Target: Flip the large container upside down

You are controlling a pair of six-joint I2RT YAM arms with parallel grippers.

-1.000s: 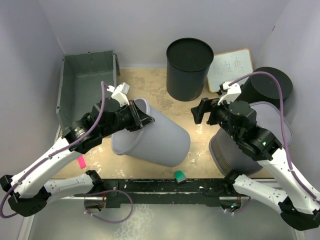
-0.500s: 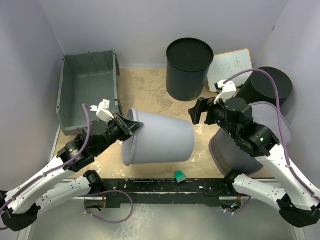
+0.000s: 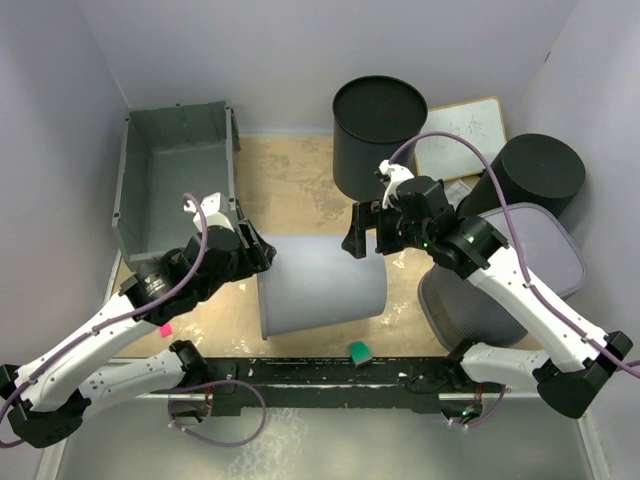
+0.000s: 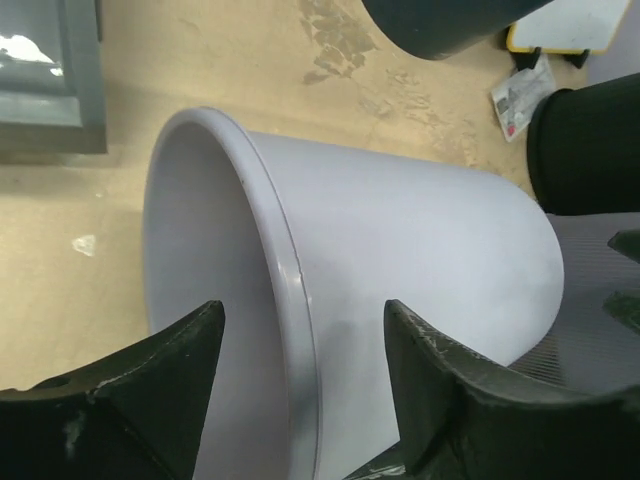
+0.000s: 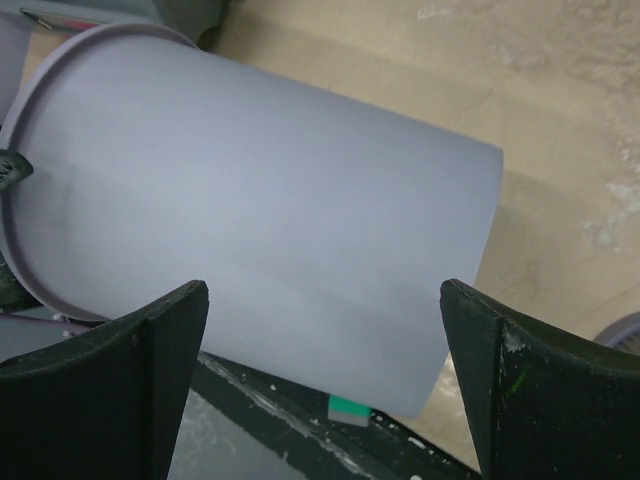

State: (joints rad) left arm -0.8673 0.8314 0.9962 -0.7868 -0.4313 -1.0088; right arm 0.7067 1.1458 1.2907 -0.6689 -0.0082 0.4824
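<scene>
A dark grey rectangular crate is at the back left, standing with its opening up; its corner (image 4: pixel 50 85) shows in the left wrist view. The large container, a round light grey bin (image 3: pixel 320 285), lies on its side in the middle, mouth to the left. My left gripper (image 3: pixel 260 255) is open and straddles the bin's rim (image 4: pixel 290 300) without touching it, one finger inside the mouth and one outside. My right gripper (image 3: pixel 362 235) hangs wide open just over the bin's closed end (image 5: pixel 300 220). Neither gripper is at the crate.
A dark round bin (image 3: pixel 378 135) stands at the back centre, with a whiteboard (image 3: pixel 462 135) and a black cylinder (image 3: pixel 535 170) to its right. A grey mesh basket (image 3: pixel 545 250) sits under the right arm. A green block (image 3: pixel 358 351) and a pink scrap (image 3: pixel 163 328) lie near the front rail.
My left gripper has opened and let go of the light grey bin's rim. The bin has swung round and settled on its side. My right arm has moved left over the bin.
</scene>
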